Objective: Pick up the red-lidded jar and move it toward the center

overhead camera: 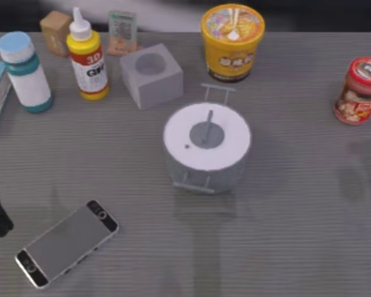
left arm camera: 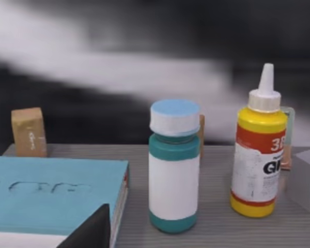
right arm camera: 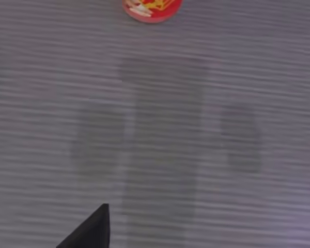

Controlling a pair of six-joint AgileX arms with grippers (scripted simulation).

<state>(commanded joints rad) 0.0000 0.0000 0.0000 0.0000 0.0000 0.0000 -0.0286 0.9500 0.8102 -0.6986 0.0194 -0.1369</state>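
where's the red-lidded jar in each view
Top view: red-lidded jar stands at the table's far right edge, right of the yellow noodle cup.
Left wrist view: not in it.
Right wrist view: only its base shows, at the frame's upper edge.
Shared landmark: the grey ribbed table, seen in every view.

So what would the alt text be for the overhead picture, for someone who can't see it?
A red-lidded jar stands untouched near the right edge of a grey table, with no robot tool near it. In the middle sits a grey pot with a white lid; behind it are a yellow noodle cup, a grey block, a yellow bottle and a teal-and-white bottle. A smartphone lies front left.
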